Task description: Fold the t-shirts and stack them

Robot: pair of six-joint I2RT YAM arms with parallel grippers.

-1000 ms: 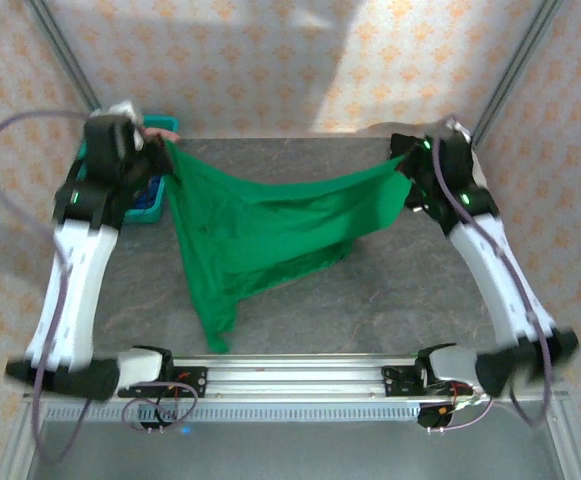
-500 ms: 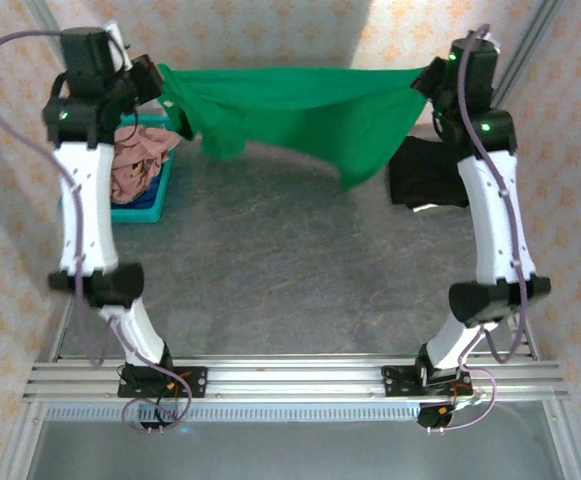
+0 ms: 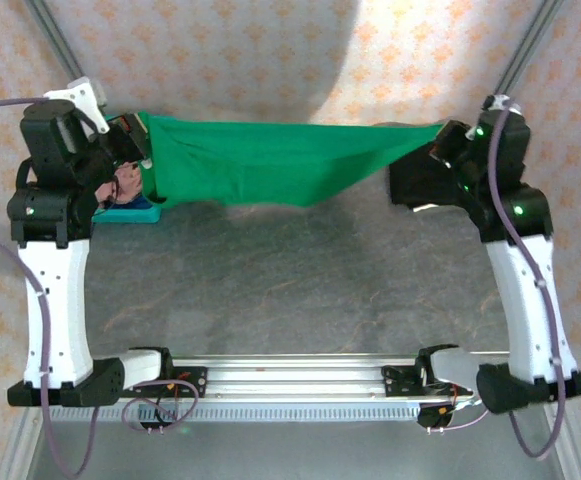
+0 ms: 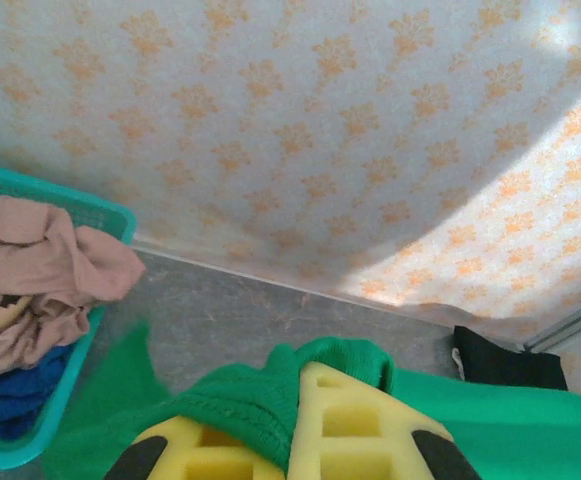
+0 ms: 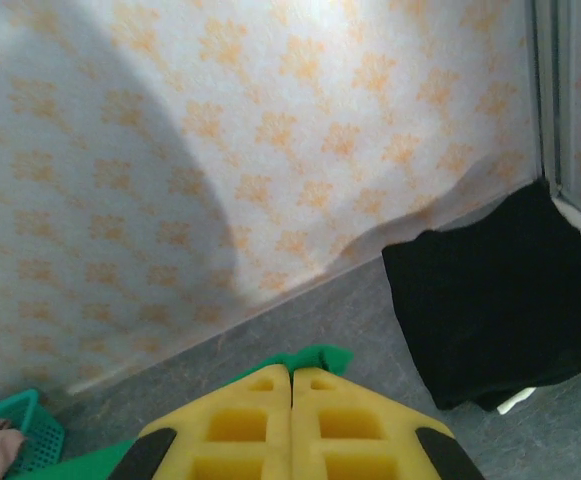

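Teal basket (image 4: 110, 212) on a grey table (image 3: 290, 280), patterned wall (image 3: 270, 60) behind.
From where I stand, the basket sits at the far left of the table, and the mottled grey tabletop runs out to its right and toward the near side. The wall, pale with rows of small orange motifs, rises just behind the basket. One metal post (image 3: 50, 35) slants up behind the basket, and a second (image 3: 525, 50) stands well off to its right. A ribbed aluminium rail (image 3: 300, 372) runs along the table edge farthest from the basket.
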